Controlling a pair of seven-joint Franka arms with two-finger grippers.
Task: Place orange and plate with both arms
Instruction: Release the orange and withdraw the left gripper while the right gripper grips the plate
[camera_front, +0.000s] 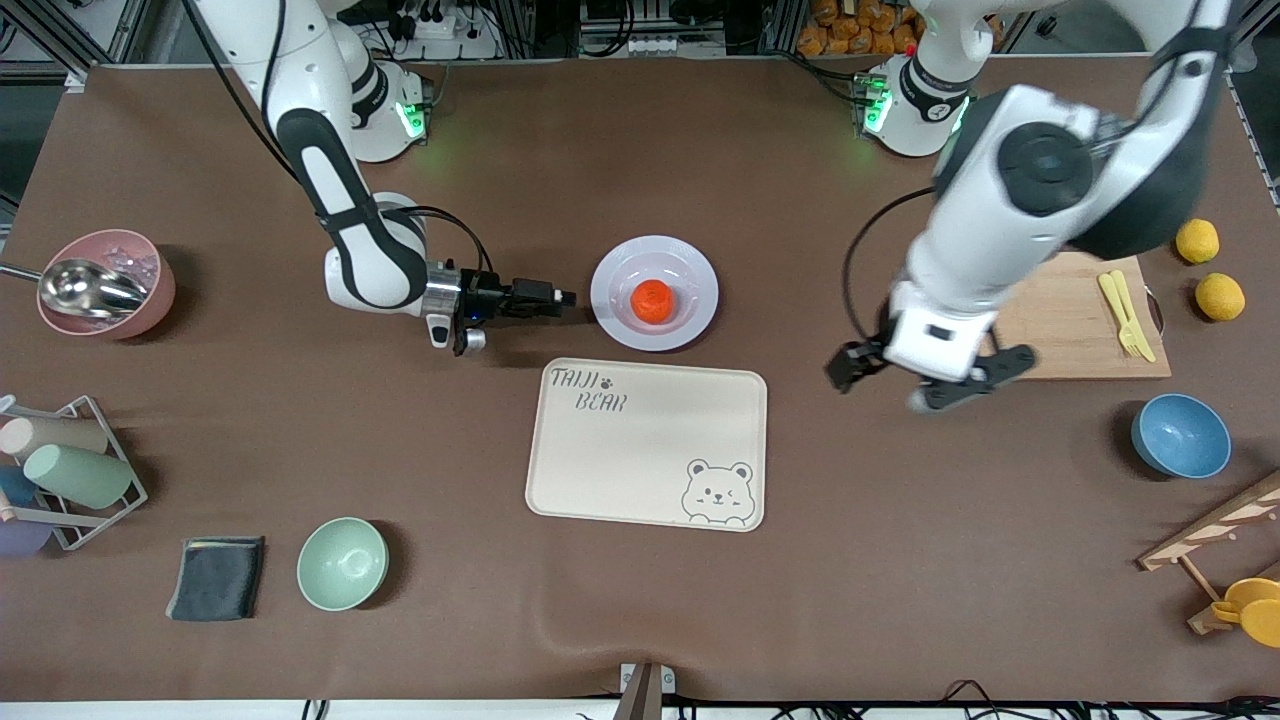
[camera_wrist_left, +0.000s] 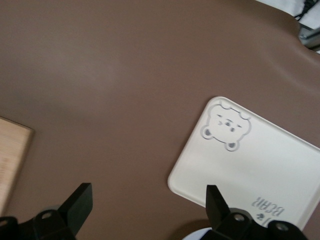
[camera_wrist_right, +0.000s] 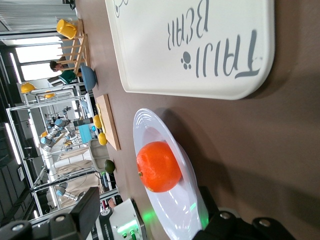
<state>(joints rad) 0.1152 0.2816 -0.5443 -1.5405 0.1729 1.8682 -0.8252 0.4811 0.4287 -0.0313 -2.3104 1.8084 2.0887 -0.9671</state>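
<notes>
The pale plate (camera_front: 692, 268) lies mid-table, just farther from the front camera than the cream bear tray (camera_front: 650, 450). The orange (camera_front: 653, 300) rests in its sunken centre. My right gripper (camera_front: 560, 297) is low at the plate's rim, on the side toward the right arm's end, and it is open. In the right wrist view the plate's (camera_wrist_right: 150, 125) rim runs between the right gripper's (camera_wrist_right: 150, 210) spread fingers, with the orange (camera_wrist_right: 158, 166) just ahead. My left gripper (camera_front: 880, 390) hangs open and empty over bare table between the tray and the cutting board (camera_front: 1070, 320); the left wrist view shows this gripper (camera_wrist_left: 147, 200) above the table.
Two lemons (camera_front: 1197, 241) and a blue bowl (camera_front: 1181, 435) lie at the left arm's end. At the right arm's end are a pink bowl with a scoop (camera_front: 110, 285), a cup rack (camera_front: 60, 470), a dark cloth (camera_front: 216, 577) and a green bowl (camera_front: 342, 563).
</notes>
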